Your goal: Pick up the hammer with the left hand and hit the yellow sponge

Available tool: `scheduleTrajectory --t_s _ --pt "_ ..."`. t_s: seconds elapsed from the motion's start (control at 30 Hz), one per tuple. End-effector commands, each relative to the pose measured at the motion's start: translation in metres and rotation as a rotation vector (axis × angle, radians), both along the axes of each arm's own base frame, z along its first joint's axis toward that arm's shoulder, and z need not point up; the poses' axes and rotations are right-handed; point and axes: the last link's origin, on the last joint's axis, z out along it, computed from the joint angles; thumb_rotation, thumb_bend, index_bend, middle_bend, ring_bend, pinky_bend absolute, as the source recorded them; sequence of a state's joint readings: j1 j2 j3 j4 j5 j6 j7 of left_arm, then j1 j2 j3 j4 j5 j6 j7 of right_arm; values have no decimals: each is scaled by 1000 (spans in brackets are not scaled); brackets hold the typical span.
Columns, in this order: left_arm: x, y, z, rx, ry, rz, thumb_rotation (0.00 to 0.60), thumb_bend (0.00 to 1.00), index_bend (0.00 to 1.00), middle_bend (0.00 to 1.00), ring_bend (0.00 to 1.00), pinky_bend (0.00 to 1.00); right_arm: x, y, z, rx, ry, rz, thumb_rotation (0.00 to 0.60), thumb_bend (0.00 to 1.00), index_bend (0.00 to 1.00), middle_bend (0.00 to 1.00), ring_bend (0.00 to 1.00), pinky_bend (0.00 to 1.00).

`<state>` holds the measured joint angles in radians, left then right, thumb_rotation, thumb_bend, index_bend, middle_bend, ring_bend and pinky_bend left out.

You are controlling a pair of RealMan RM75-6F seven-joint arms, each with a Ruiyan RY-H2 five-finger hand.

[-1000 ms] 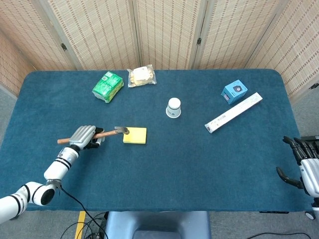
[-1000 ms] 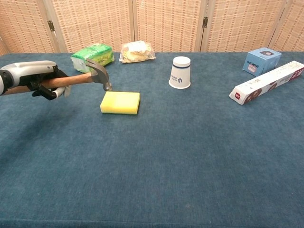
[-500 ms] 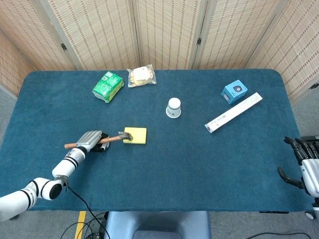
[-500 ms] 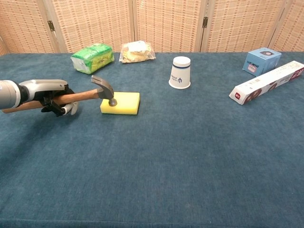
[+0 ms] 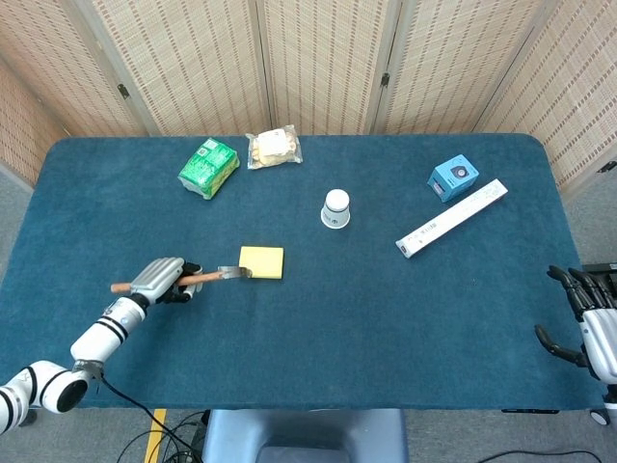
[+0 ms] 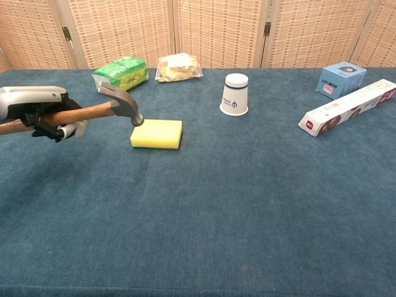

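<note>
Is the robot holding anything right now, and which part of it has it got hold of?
Yes: the left hand grips the hammer by its wooden handle. The right hand holds nothing.

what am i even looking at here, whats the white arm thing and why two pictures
It is a two-armed robot with mechanical hands, at a blue table. One picture looks down from its head, the other looks forward from its chest. Its left hand grips a wooden-handled hammer, head raised beside a yellow sponge. The right hand waits at the table's edge, holding nothing. Also lying there: a green packet, a clear bag, an upside-down paper cup, a blue box and a long carton.
</note>
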<state>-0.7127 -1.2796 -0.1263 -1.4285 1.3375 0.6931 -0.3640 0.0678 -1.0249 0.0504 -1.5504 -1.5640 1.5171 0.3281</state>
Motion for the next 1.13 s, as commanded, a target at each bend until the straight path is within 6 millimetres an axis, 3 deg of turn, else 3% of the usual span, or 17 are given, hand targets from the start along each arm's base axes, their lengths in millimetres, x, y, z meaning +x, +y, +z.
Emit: scheduleTrajectory --t_s 0.03,0.2,0.27,0.3,0.4,0.47,0.53,0.77,1.13 --pt "-4 -13 -4 -50 25 -22 600 719 694 779 659 850 0 0 0 1 0 1 600 251 0 175 90 92" --pt "-8 -17 -15 -101 70 -36 600 719 668 776 649 841 0 1 0 0 0 0 600 250 0 175 90 92" --pt "-9 -16 -18 -118 91 -43 600 717 608 744 630 789 0 2 1 -2 1 -2 600 251 0 175 90 92" --pt "-8 -16 -18 -120 96 -47 600 678 520 676 589 727 0 2 1 -3 1 -2 600 251 0 175 91 92" --pt "-6 -14 -13 -67 79 -64 600 367 117 294 313 451 -1 3 3 -10 0 -5 600 251 0 175 90 92" --pt "-5 -12 -5 -9 48 -64 600 260 10 156 197 332 -1 3 4 -11 0 -5 600 251 0 175 90 92" --pt "-5 -11 4 44 13 -51 600 224 0 90 139 265 -1 3 4 -10 0 -4 600 251 0 175 90 92" --pt "-21 -22 44 200 -54 24 600 216 0 74 135 252 -2 2 4 -14 -2 -5 600 251 0 175 90 92" --pt "-57 -79 96 520 179 54 600 217 106 130 140 252 -1 -1 0 10 -3 4 600 251 0 175 90 92"
